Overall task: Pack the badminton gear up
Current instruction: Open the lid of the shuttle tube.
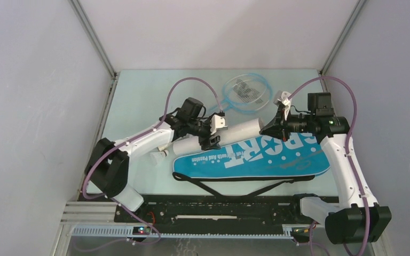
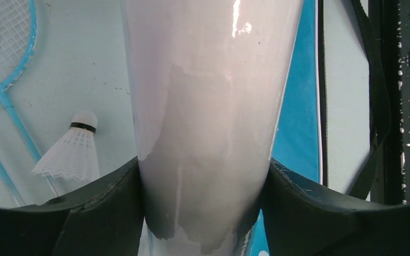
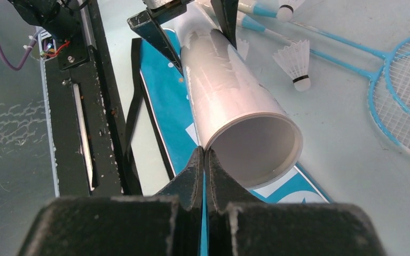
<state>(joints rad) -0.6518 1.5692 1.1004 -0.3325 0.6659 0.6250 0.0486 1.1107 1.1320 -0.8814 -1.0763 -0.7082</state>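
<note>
White, glossy tube (image 3: 229, 85) shows a hollow open end.

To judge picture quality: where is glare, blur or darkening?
Left wrist: a glare streak high on the white tube, which fills the middle. Right wrist: tube mouth sharp, the right gripper near and soft. Top external: even light, no hard shadows.

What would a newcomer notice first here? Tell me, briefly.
A long white tube, gripped by the left end effector, stretches across mid-table along the far edge of the blue SPORT bag. The shut right end effector sits right at its open mouth; light-blue rackets lie behind.
</note>
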